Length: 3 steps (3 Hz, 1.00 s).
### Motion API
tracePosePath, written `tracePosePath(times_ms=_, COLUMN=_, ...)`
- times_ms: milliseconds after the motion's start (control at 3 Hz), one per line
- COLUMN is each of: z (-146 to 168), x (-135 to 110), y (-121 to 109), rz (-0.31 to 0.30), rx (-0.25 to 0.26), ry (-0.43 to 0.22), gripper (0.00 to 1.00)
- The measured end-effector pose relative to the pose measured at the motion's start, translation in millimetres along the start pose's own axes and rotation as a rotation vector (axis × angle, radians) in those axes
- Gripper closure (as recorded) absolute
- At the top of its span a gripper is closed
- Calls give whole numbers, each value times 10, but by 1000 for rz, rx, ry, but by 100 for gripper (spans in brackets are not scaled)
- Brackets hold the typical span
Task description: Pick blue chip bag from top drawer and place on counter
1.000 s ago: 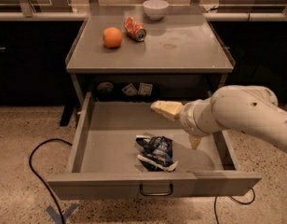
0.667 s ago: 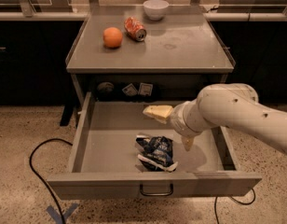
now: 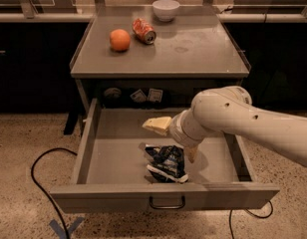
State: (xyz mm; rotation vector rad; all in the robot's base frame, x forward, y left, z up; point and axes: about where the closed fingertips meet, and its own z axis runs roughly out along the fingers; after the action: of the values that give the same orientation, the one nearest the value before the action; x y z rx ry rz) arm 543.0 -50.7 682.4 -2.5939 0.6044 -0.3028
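Closest to us is the drawer [image 3: 113, 197], pulled all the way out, with its little handle [image 3: 167, 202] in the middle of the front. The bag [image 3: 166, 162] lies on the drawer floor, close to the front and about in the middle. It is flat and crumpled, and nothing holds it. Just above it is the gripper [image 3: 174, 139], on an arm [image 3: 253, 124] that comes in from the right. Its two fingers are spread wide apart, one poking left and one poking down by the right side of the bag. It has hold of nothing, and I cannot tell if the low finger touches the bag. Farther back is the counter [image 3: 193, 51]. An orange [image 3: 119, 40] sits near its left edge, a can [image 3: 144, 30] lies just beside the orange, and a bowl [image 3: 166, 9] stands at the middle of the back edge. So the drawer is open and the reach is on. The grab, the lift and the put-down on the counter are not yet done.
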Motion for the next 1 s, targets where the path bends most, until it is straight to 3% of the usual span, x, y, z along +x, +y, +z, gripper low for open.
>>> tracePosePath(times_ms=667, z=296, x=-465, y=147, rz=60, rx=-23, ry=-150, gripper=0)
tracePosePath(times_ms=1000, z=301, x=-473, y=146, rz=62, rx=-23, ry=-153, gripper=20)
